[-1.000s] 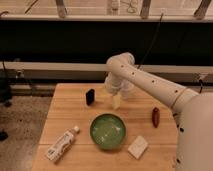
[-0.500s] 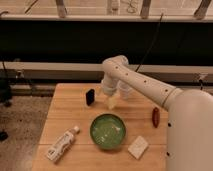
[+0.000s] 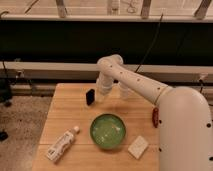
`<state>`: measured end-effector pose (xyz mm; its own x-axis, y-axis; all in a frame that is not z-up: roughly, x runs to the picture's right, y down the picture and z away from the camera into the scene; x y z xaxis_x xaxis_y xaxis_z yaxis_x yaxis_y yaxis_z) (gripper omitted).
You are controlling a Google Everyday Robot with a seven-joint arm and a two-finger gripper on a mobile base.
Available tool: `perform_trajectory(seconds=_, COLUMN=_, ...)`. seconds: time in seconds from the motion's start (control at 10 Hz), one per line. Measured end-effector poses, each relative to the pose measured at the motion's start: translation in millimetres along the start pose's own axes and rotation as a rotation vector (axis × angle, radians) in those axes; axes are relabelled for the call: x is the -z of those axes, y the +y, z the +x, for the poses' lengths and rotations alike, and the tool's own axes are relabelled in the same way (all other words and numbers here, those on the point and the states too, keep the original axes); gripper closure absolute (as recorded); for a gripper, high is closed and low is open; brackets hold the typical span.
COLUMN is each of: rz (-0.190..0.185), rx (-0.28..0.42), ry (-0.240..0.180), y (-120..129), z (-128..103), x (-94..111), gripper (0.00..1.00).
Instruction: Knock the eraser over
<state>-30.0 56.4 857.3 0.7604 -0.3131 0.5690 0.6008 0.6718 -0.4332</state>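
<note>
We see the small, matte black eraser (image 3: 90, 96) upright on the wooden table (image 3: 60, 115), with the gripper (image 3: 102, 93) just to its right; whether it is open or closed we cannot tell. The round green bowl (image 3: 107, 131), a white bottle (image 3: 61, 145) and a flat white block (image 3: 138, 147) sit well apart from them.

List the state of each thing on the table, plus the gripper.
eraser: standing on end, not knocked over.
gripper: low over the table, beside the eraser.
green bowl: upright, looks empty.
white bottle: lying on its side.
white block: lying flat.
dark red oblong object: lying on the table.
</note>
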Motion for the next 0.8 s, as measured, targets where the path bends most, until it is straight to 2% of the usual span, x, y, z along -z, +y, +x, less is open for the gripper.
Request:
perform_trajectory(seconds=0.3, rz=0.049, rx=0.031, ry=-0.014, y=-40, z=-3, x=0, gripper=1.00)
perform_trajectory(seconds=0.8, rz=0.098, rx=0.115, ry=-0.053, y=-104, z=-40, x=-7, gripper=1.00)
